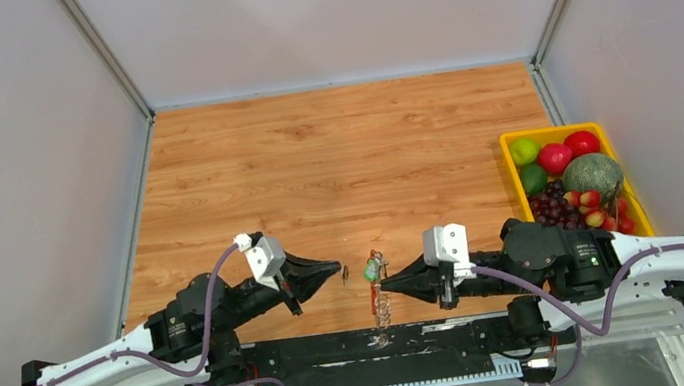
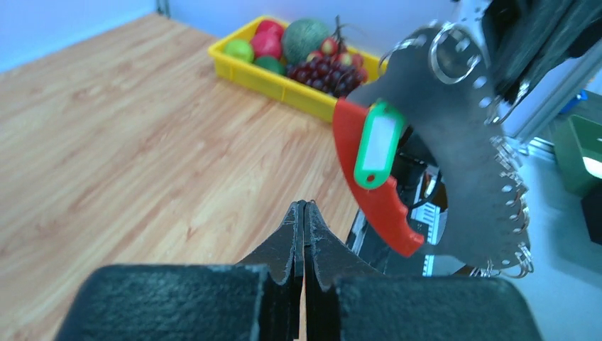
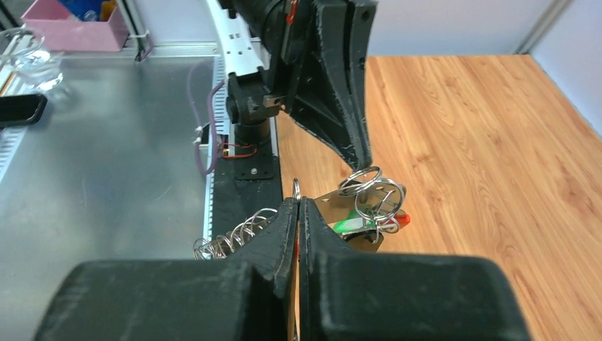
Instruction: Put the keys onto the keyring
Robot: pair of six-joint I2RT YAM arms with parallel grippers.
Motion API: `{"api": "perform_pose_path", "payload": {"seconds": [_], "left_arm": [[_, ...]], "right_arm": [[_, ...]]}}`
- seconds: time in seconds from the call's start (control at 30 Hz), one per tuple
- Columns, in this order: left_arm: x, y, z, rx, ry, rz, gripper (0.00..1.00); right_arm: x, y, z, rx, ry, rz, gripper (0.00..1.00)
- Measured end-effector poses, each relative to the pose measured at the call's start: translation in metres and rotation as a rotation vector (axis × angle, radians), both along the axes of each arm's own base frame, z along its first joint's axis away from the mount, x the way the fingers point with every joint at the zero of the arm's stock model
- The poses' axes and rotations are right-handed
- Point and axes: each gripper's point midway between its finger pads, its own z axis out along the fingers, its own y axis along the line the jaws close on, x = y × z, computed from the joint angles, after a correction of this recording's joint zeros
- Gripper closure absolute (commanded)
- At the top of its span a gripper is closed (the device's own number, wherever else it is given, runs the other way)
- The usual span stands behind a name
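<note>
At lower centre, the clenched right gripper (image 3: 298, 209) grips the keyring (image 3: 370, 193), which has silvery wire rings, a coiled chain, a red plastic strip and a green tag; the left gripper (image 3: 364, 160), likewise clenched, points at the rings.

We found the top external camera fixed above and behind the arm bases. It looked down and forward over the whole worktop (image 1: 333, 154) from well back.

The left wrist camera sat close behind the left hand (image 2: 303, 207). It faced along the fingers and across the boards toward the yellow fruit tray (image 2: 284, 85), which the top view also showed.

The right wrist camera sat close behind the right hand (image 3: 297, 202). It faced the opposite way, toward the left hand and a grey metal surface (image 3: 106, 142) beyond it.

All three views shared the keyring (image 1: 372, 271) between the hands. Both wrist cameras saw it at very close range.
</note>
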Motion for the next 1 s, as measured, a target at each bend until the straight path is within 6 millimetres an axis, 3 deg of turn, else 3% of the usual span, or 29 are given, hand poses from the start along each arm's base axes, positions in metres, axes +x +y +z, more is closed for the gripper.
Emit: {"api": "perform_pose_path", "payload": {"seconds": [0.2,0.5,0.77,1.0], "left_arm": [[-0.015,-0.008,0.028,-0.073,-0.137,-0.111,1.0],[-0.035,-0.012,0.052,-0.146,-0.245,-0.227,1.0],[-0.046,-0.003,0.071,-0.235,-0.288,-0.264,1.0],[-0.048,0.001,0.074,-0.259,-0.291,-0.266,1.0]], "right_arm": [[-0.017,0.006,0.001,-0.02,-0.057,0.117,1.0],[-0.031,0.011,0.0,-0.034,-0.229,0.254,1.0],[-0.027,0.018,0.001,-0.033,-0.278,0.248,1.0],[-0.014,0.022,0.028,0.075,-0.219,0.135,1.0]]}}
